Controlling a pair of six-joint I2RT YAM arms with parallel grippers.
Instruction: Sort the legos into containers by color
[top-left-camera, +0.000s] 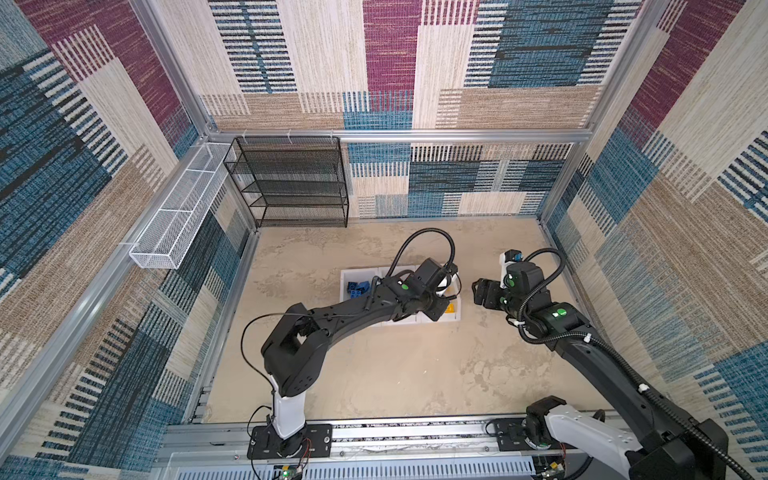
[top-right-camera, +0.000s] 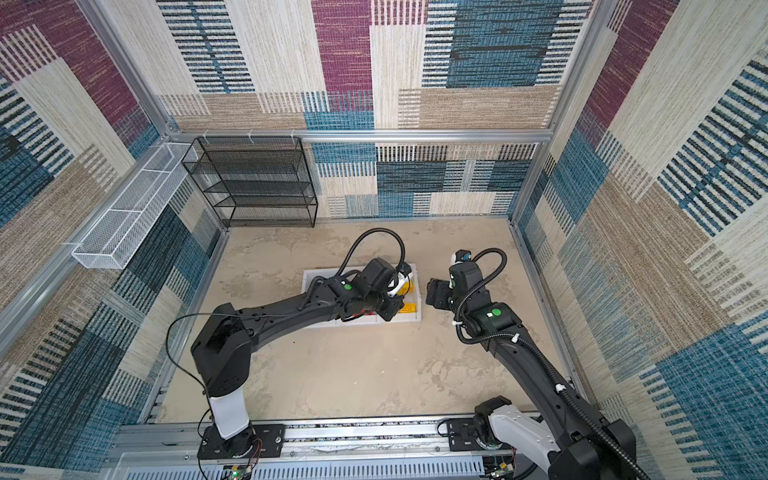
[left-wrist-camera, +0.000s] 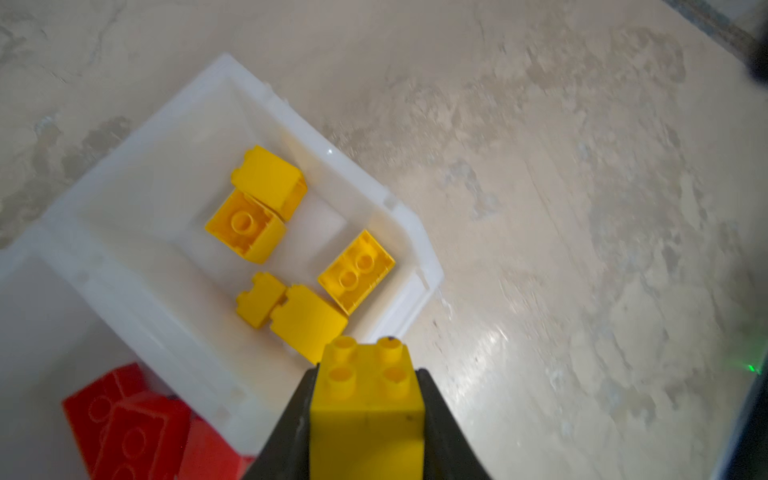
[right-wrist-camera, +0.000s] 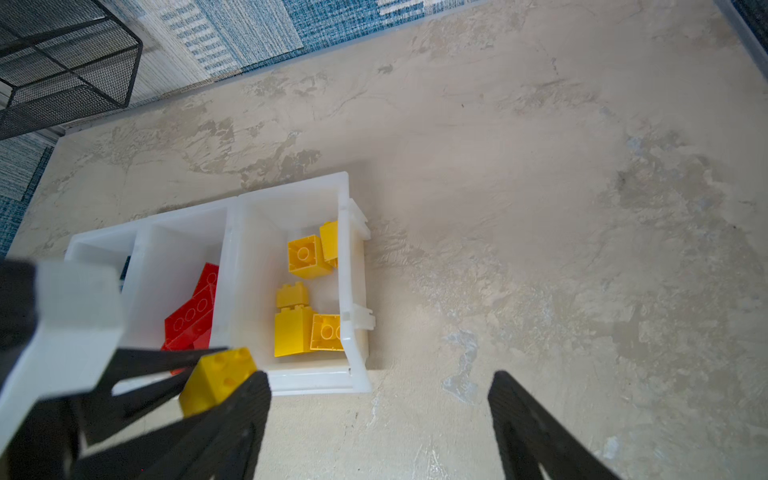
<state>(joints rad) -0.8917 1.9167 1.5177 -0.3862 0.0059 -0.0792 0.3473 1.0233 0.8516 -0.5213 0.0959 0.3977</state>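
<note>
Three joined white containers (top-left-camera: 345, 277) sit mid-table. Blue legos (top-left-camera: 359, 289) lie in the left one, red legos (left-wrist-camera: 124, 419) in the middle one, and several yellow legos (left-wrist-camera: 249, 226) in the right one (left-wrist-camera: 316, 137). My left gripper (left-wrist-camera: 368, 371) is shut on a square yellow lego (left-wrist-camera: 368, 399), studs facing away from the wrist, above that bin's near rim. The same held lego (right-wrist-camera: 218, 380) shows in the right wrist view. My right gripper (right-wrist-camera: 378, 386) hangs open and empty over bare table just right of the bins, and appears in both top views (top-left-camera: 476, 289) (top-right-camera: 431, 291).
A black mesh shelf rack (top-left-camera: 291, 183) stands at the back left against the wall. A long white wire basket (top-left-camera: 174, 216) hangs on the left wall. Patterned walls enclose the beige table (top-left-camera: 395, 374) on three sides.
</note>
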